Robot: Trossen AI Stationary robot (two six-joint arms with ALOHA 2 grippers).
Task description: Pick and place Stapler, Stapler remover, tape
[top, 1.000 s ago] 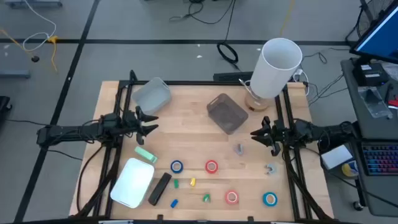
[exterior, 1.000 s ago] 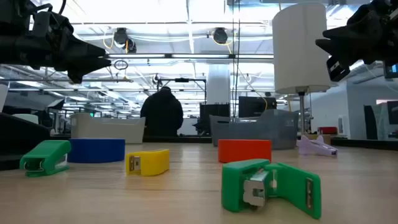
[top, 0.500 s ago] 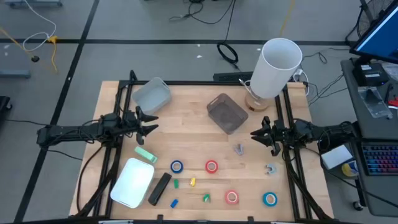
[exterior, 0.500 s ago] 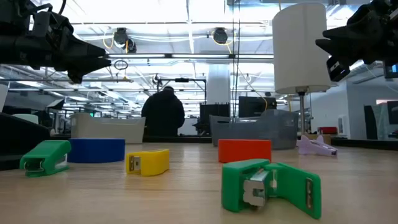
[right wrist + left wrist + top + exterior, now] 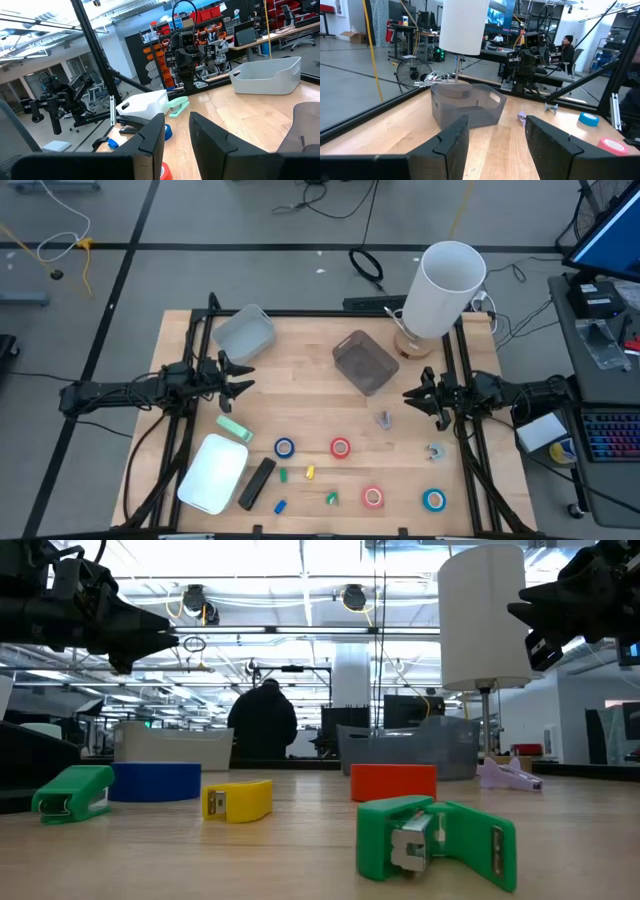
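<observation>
Both grippers hover open above the table and hold nothing. My left gripper (image 5: 245, 377) (image 5: 497, 125) is at the left edge, my right gripper (image 5: 408, 394) (image 5: 176, 122) at the right edge. A black stapler (image 5: 258, 483) and a mint-green stapler (image 5: 233, 427) lie at the near left. Blue tape rolls (image 5: 285, 447) (image 5: 433, 500) and red tape rolls (image 5: 341, 447) (image 5: 372, 497) lie flat along the near side. Two small claw-shaped stapler removers (image 5: 384, 419) (image 5: 434, 450) lie below my right gripper.
A light grey bin (image 5: 245, 332) stands far left and a dark grey bin (image 5: 365, 362) mid-table. A white lamp (image 5: 445, 285) stands at the far right corner. A white bin (image 5: 213, 473) and small green and yellow pieces (image 5: 435, 840) (image 5: 238, 800) lie near the front.
</observation>
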